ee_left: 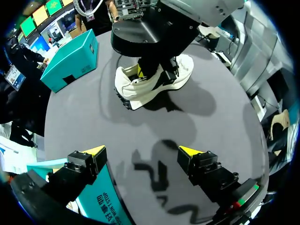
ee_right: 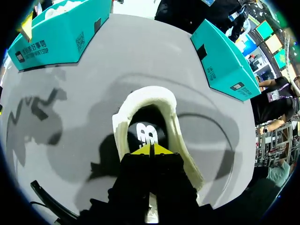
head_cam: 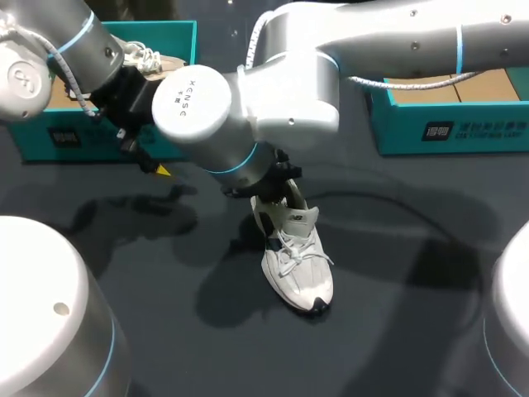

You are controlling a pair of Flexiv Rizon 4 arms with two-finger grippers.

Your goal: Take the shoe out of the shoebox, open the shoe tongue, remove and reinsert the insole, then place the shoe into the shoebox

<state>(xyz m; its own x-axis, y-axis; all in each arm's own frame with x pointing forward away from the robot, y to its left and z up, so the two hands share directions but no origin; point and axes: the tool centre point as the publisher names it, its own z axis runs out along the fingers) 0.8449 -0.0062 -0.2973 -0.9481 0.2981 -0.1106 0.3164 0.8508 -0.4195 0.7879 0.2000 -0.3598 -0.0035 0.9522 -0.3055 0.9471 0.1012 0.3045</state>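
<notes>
A white sneaker (head_cam: 299, 263) stands upright on the dark table, toe toward the front edge. My right arm reaches in over it. Its gripper (head_cam: 279, 187) is shut, with its tips (ee_right: 151, 150) in the shoe's opening just above the black insole (ee_right: 147, 132) and its white logo. I cannot see anything pinched between them. My left gripper (ee_left: 142, 152) hangs open above the table, well short of the sneaker (ee_left: 154, 82), by the front wall of the left shoebox (head_cam: 83, 136). That teal shoebox holds a second pale shoe (head_cam: 153, 59).
A second teal box (head_cam: 450, 124) stands at the back right; it shows in the left wrist view (ee_left: 70, 56) and the right wrist view (ee_right: 222, 61) too. The right arm's wrist (head_cam: 240, 116) hangs over the table's middle, near the left gripper.
</notes>
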